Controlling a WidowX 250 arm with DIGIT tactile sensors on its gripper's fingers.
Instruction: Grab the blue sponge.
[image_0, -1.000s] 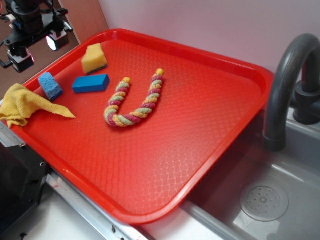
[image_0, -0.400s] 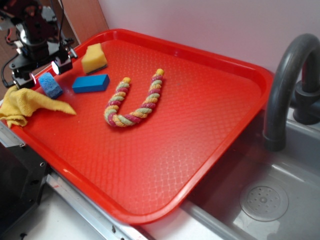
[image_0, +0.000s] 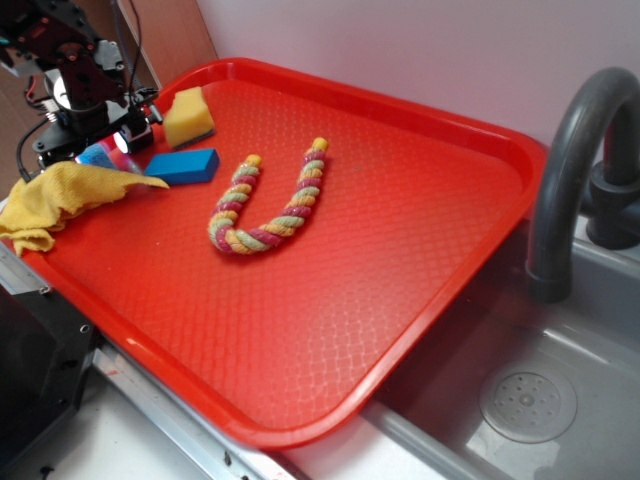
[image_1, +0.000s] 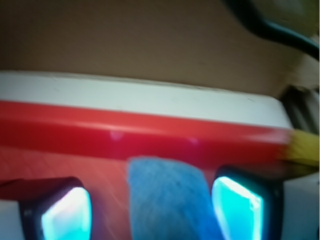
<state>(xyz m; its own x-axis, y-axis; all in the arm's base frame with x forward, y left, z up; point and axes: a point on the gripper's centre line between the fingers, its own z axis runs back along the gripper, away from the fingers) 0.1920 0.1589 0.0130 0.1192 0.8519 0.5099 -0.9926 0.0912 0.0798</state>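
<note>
The robot's gripper (image_0: 98, 145) hangs low over the far left corner of a red tray (image_0: 420, 250), its jaws spread apart on either side of the blue sponge (image_0: 97, 154), which sits on the tray floor just inside the rim. In the wrist view the sponge (image_1: 167, 192) fills the gap between the two glowing fingertips (image_1: 235, 207), nearer the right one, though contact cannot be made out. A yellow cloth (image_0: 60, 195) drapes over the tray's edge just in front of the sponge. A darker blue block (image_0: 185, 165), a yellow sponge (image_0: 187, 116) and a braided rope (image_0: 270, 205) bent in a U lie nearby; a grey faucet (image_0: 575, 170) stands over the sink (image_0: 530, 400) at right.
</note>
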